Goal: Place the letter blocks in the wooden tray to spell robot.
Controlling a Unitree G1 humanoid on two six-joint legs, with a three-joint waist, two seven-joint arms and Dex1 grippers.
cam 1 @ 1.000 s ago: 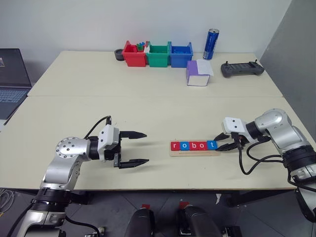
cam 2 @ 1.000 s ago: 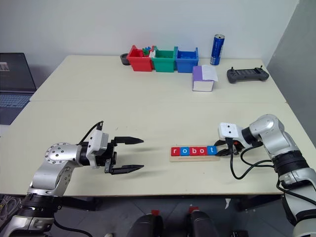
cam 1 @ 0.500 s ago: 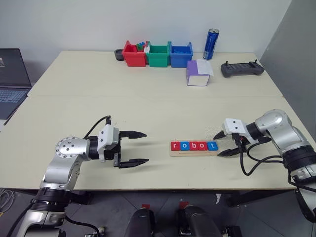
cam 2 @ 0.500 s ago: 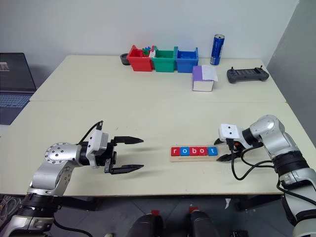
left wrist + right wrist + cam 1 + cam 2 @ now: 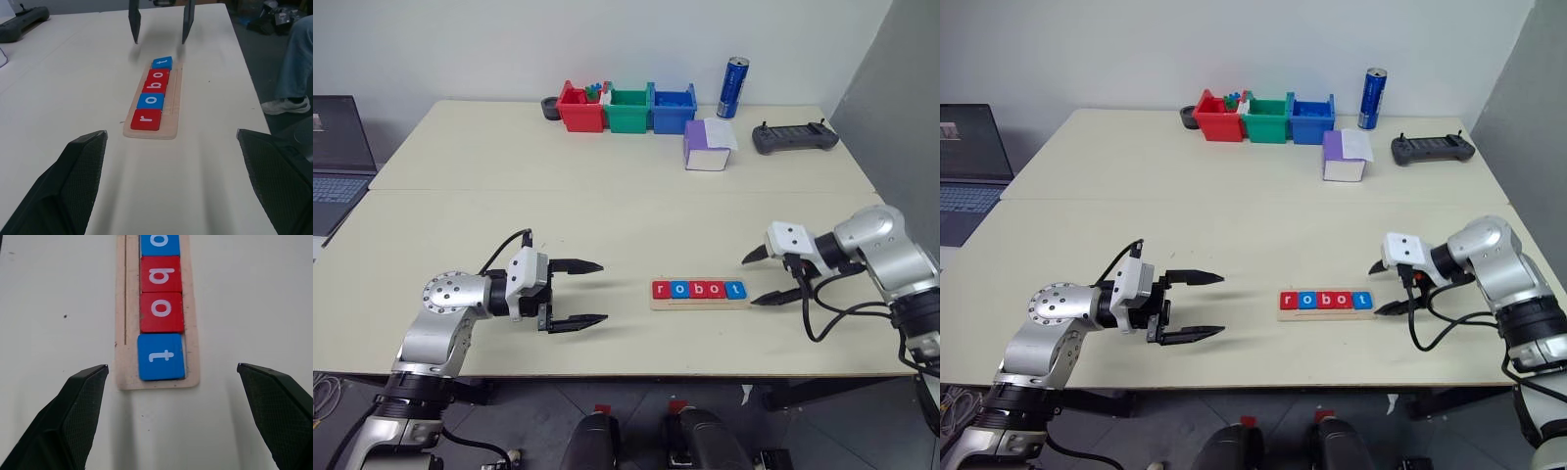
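Note:
Five letter blocks (image 5: pixel 697 290) lie in a row in the wooden tray (image 5: pixel 701 305) near the table's front edge, reading r, o, b, o, t from left to right. The r, b and second o are red; the first o and the t (image 5: pixel 161 356) are blue. My right gripper (image 5: pixel 750 282) hovers open just off the tray's right end, apart from the t block, its fingers (image 5: pixel 73 416) spread wide on either side. My left gripper (image 5: pixel 602 291) stands open and empty a short way left of the tray, pointing along it toward the r block (image 5: pixel 145 119).
At the table's back stand red (image 5: pixel 578 109), green (image 5: pixel 628 110) and blue (image 5: pixel 673 110) bins, a blue can (image 5: pixel 733 87), a purple-and-white box (image 5: pixel 708 145) and a dark controller (image 5: pixel 793 138). A laptop (image 5: pixel 333 147) sits far left. A person's leg (image 5: pixel 293 63) stands beyond the table's front edge.
My right gripper, which was closed about the t block at the tray's end, has opened wide and drawn slightly back to the right. The left gripper has not moved.

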